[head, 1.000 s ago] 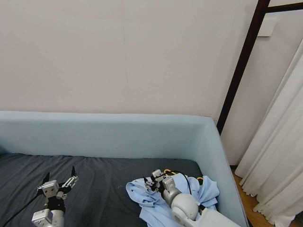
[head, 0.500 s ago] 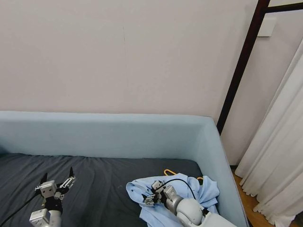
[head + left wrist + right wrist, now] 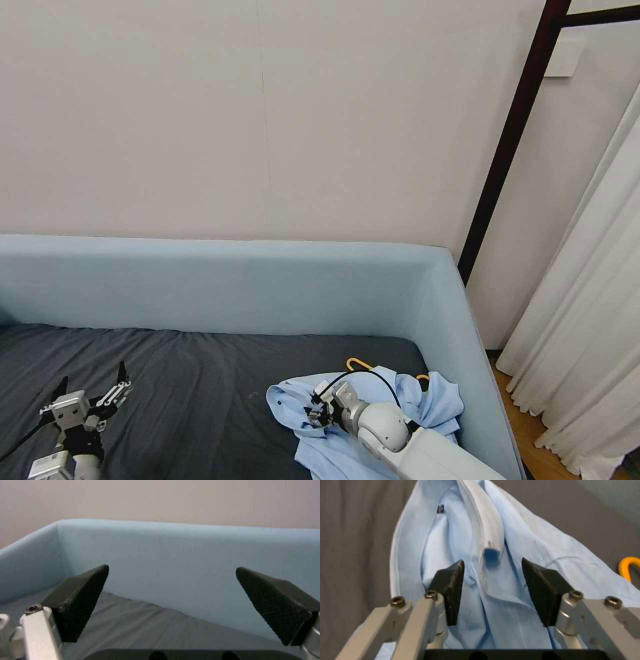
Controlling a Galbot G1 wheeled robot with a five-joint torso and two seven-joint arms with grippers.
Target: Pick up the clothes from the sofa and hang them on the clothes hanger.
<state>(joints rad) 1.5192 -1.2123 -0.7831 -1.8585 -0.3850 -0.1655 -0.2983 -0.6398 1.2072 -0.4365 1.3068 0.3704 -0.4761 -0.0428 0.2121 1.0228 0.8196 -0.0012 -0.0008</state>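
Observation:
A crumpled light blue shirt (image 3: 441,399) lies on the dark seat at the sofa's right end, and an orange hanger hook (image 3: 357,364) pokes out behind it. My right gripper (image 3: 318,414) is down on the shirt's left part. In the right wrist view the right gripper (image 3: 492,592) is open, its two fingers (image 3: 451,588) either side of the shirt's collar fold (image 3: 487,536), with the orange hanger (image 3: 628,568) off to one side. My left gripper (image 3: 88,407) hovers open over the bare seat at the left; the left gripper (image 3: 175,603) faces the backrest.
The sofa's pale blue backrest (image 3: 220,285) and right armrest (image 3: 470,350) wall in the seat. A dark clothes rack pole (image 3: 510,130) rises behind the armrest, with white curtains (image 3: 590,330) at the right.
The left gripper has drifted left over the seat. The right gripper has tipped down onto the shirt, near its collar.

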